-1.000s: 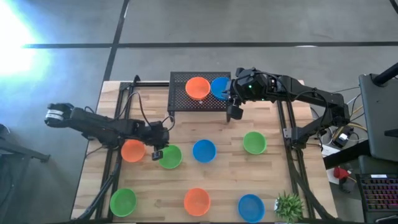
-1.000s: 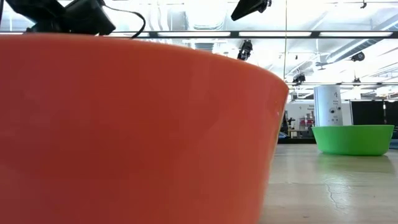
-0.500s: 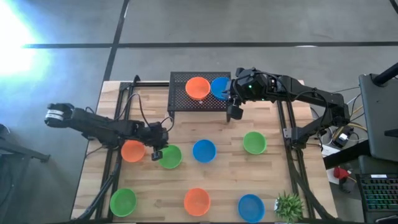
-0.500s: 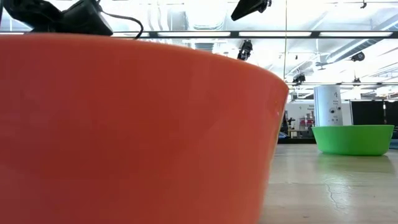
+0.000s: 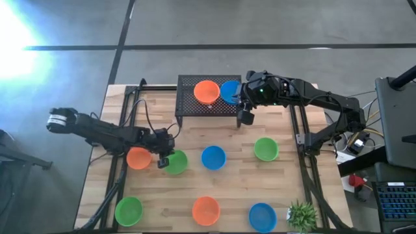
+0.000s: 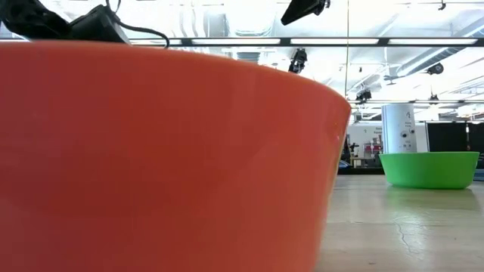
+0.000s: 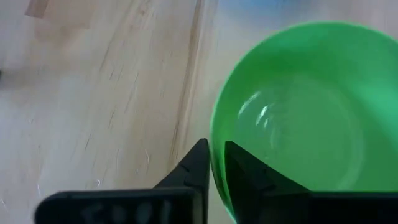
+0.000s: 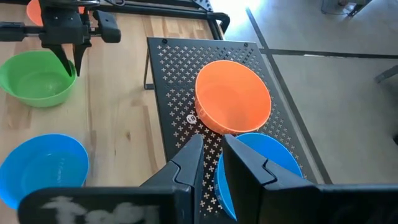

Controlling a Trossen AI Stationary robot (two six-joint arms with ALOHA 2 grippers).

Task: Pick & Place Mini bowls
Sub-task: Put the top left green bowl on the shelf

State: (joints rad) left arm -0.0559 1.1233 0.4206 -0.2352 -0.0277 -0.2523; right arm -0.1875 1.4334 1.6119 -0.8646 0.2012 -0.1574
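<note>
Several mini bowls sit on the wooden table. The middle row holds an orange one (image 5: 138,158), a green one (image 5: 175,162), a blue one (image 5: 213,156) and another green one (image 5: 265,149). An orange bowl (image 5: 207,91) and a blue bowl (image 5: 229,91) sit on the black perforated rack (image 5: 192,108) at the far edge. My left gripper (image 5: 164,160) is low, shut on the middle-row green bowl (image 7: 298,124). My right gripper (image 8: 212,142) hangs high over the rack, its fingers a narrow gap apart with nothing between them. My left gripper pinches the green bowl's rim (image 7: 216,124) on the side facing the table's far edge. One finger (image 7: 245,177) is inside the bowl and one (image 7: 193,174) outside. The fingers slant down from the table's left. The bowl sits upright on the table.
Along the near edge stand a green bowl (image 5: 129,210), an orange bowl (image 5: 206,210), a blue bowl (image 5: 262,216) and a small potted plant (image 5: 301,213). The near orange bowl (image 6: 151,151) fills most of the low view. Bare wood lies between the rows.
My left gripper has sunk a little onto the green bowl's rim; in the low view its arm shows lower than before. My right arm has kept still.
</note>
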